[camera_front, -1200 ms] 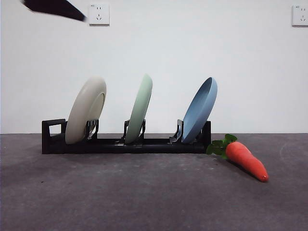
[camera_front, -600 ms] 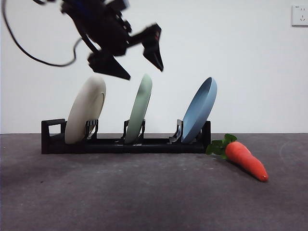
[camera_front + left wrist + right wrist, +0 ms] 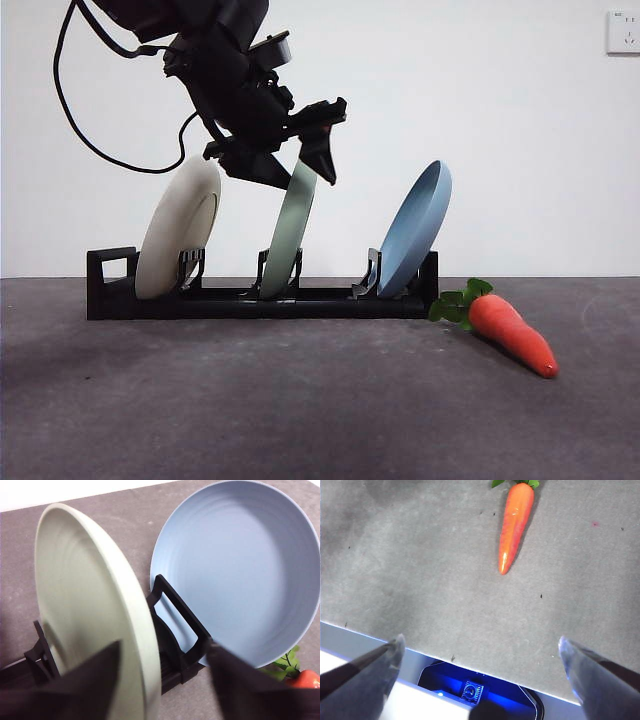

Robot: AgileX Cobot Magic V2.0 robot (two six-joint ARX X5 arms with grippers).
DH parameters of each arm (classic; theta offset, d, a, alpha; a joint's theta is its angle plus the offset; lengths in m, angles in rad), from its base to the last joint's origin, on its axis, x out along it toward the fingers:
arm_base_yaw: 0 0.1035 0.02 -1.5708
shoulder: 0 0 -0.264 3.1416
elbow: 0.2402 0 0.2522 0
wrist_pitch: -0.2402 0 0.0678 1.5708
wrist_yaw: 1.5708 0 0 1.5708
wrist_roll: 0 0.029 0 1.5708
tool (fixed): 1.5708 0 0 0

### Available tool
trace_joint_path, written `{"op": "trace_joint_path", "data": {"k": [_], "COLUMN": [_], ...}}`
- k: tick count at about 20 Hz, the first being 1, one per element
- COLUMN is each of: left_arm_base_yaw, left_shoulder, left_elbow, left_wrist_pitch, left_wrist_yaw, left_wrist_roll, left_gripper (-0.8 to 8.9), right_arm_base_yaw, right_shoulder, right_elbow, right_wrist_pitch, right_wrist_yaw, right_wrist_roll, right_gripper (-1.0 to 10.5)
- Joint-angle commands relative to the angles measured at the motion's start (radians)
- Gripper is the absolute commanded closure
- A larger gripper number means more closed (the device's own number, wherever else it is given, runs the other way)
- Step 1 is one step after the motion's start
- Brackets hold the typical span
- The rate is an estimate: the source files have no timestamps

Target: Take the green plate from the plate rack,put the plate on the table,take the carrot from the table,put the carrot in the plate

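The green plate [image 3: 290,235] stands upright in the middle slot of the black plate rack [image 3: 230,302]. My left gripper [image 3: 298,172] is open and its jaws straddle the plate's top rim, one on each side. The left wrist view shows the green plate [image 3: 85,605] between the jaws of the left gripper [image 3: 162,677]. The carrot [image 3: 512,332] lies on the dark grey table [image 3: 320,410] to the right of the rack. My right gripper [image 3: 480,652] is open and empty, above the table's near edge, with the carrot [image 3: 514,525] well beyond it.
A cream-white plate [image 3: 178,230] stands in the rack's left slot and a blue plate [image 3: 415,228] in its right slot. The blue plate [image 3: 240,570] is close to the left gripper's outer jaw. A black cable [image 3: 100,140] hangs from the left arm.
The left arm has come down from the upper left. Its open jaws, above the plates half a second ago, now straddle the green plate's top rim. Plates and carrot have not moved.
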Motion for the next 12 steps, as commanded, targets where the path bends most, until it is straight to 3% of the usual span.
{"op": "trace_joint_path", "data": {"k": [1,5,9,12], "left_arm_base_yaw": [-0.002,-0.002,0.003,0.003], "left_shoulder": [0.010,0.008,-0.005,-0.026], "left_elbow": [0.001,0.001,0.001,0.002], "left_wrist_pitch": [0.009,0.010,0.014,0.016], "left_wrist_yaw": [0.006,0.006,0.012,0.032], "left_wrist_roll": [-0.003,-0.014,-0.110,-0.110], "left_gripper": [8.21,8.21,8.21,8.21], "right_arm_base_yaw": [0.002,0.002,0.002,0.002], "right_shoulder": [-0.001,-0.001,0.003,0.004], "right_elbow": [0.002,0.002,0.002,0.002], "right_wrist_pitch": [0.008,0.007,0.007,0.008], "right_wrist_yaw": [0.000,0.000,0.000,-0.001], "right_wrist_roll": [0.006,0.007,0.008,0.014], "right_gripper": [2.9,2.9,2.9,2.9]}}
